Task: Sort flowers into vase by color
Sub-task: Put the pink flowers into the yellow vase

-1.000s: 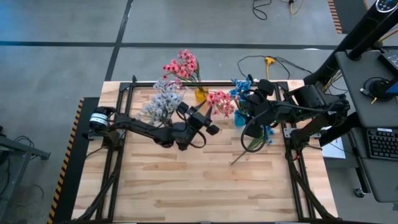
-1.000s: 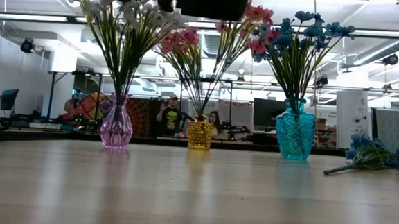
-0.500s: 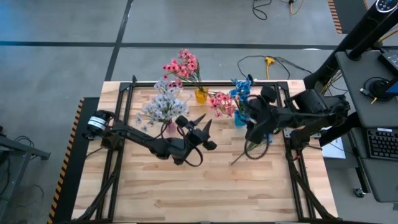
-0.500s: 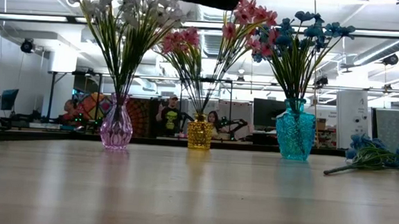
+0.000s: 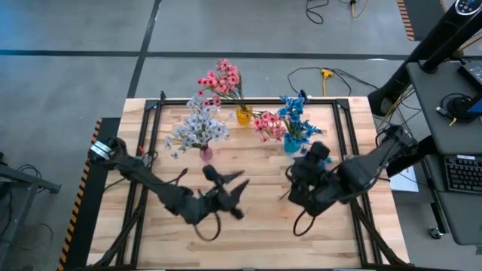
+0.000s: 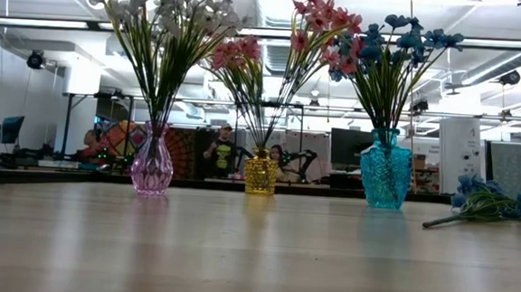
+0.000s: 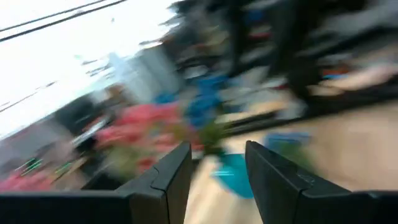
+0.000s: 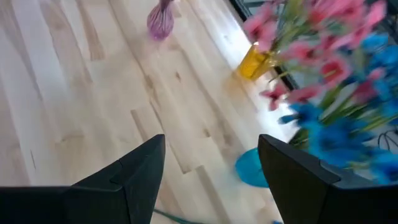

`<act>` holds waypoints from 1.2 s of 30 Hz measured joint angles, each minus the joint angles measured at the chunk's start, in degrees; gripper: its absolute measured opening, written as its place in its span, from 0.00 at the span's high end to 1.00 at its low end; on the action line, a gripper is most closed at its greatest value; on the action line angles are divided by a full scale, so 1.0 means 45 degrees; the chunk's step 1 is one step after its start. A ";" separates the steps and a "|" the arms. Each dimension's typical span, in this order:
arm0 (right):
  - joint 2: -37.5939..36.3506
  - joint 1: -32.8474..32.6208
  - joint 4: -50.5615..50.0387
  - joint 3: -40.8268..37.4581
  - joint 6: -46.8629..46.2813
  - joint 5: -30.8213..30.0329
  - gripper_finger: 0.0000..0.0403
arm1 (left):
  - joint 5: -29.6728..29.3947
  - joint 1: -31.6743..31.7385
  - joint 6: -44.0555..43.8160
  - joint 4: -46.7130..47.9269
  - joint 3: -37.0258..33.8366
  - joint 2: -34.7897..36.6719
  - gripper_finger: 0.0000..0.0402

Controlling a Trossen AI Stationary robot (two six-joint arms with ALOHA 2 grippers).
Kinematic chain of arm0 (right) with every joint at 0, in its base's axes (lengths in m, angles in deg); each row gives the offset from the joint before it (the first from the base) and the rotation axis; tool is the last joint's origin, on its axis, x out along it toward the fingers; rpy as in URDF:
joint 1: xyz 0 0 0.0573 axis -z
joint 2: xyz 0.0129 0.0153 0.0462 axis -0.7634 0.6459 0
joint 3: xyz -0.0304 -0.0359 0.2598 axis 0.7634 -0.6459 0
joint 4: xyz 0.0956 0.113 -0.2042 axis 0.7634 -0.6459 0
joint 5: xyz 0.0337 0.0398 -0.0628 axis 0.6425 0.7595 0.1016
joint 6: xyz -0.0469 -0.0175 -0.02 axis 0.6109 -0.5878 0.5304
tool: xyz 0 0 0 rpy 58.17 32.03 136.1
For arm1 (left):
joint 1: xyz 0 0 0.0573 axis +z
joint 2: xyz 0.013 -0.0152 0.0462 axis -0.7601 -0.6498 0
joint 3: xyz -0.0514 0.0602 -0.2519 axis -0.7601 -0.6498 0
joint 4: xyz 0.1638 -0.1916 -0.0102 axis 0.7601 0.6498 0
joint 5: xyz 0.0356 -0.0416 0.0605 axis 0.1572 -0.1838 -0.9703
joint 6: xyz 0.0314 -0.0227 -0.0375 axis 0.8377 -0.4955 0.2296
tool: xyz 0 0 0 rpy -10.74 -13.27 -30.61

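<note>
Both arms have pulled back toward the near edge, left gripper [image 5: 235, 188] and right gripper [image 5: 295, 181] parted and empty. Sorted flowers [image 5: 202, 126] stand upper-centre; one blue sprig [image 6: 483, 203] lies unsorted at right.

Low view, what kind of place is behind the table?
Probably an open lab or workshop: ceiling strip lights, desks with monitors, and people standing behind the three vases.
</note>
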 joint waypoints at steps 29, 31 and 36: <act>0.1839 0.3824 0.2883 0.5272 0.9288 0.0100 0.38 | 0.3438 -0.0929 -0.4131 0.6737 -0.4155 0.9202 0.66; 0.2487 0.4592 0.2877 0.6540 1.0571 0.0340 0.38 | 0.3164 -0.0929 -0.4367 0.7334 -0.4568 0.9610 0.66; 0.3293 0.6420 0.3767 0.7812 1.2655 0.1215 0.38 | 0.2711 -0.0926 -0.4632 0.7258 -0.5418 1.0855 0.66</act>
